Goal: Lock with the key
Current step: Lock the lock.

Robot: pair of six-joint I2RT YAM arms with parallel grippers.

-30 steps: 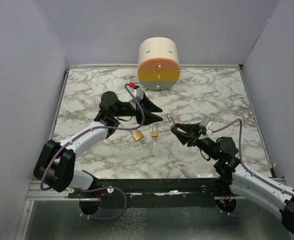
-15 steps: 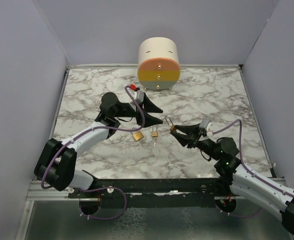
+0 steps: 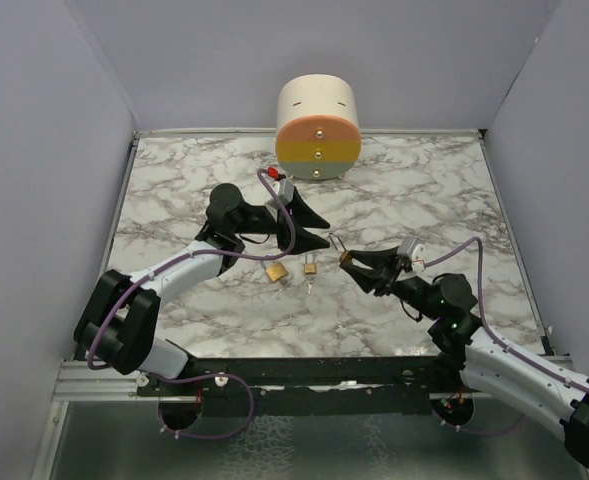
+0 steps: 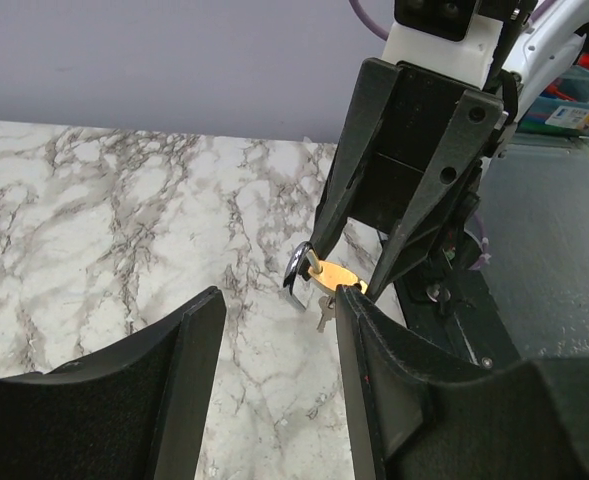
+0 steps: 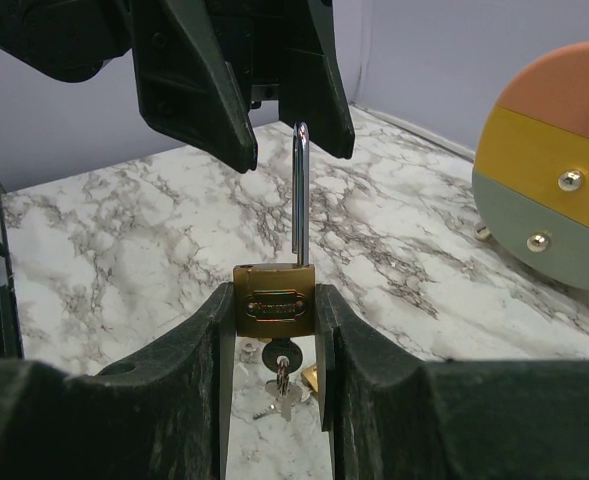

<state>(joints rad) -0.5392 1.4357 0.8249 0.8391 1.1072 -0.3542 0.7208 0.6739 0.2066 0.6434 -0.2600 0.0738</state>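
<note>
Right hand (image 5: 272, 300) grips padlock (image 5: 274, 306); wrist view shows key (image 5: 279, 380).

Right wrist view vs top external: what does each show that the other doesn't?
Right wrist only: the small key seated in the keyhole of the brass padlock, whose steel shackle stands upright. Top external only: the left arm and right arm whole, and the cream top of the orange, yellow and grey banded drum. Both: the right gripper shut on the padlock, the open left gripper facing it, and the drum's banded face.
</note>
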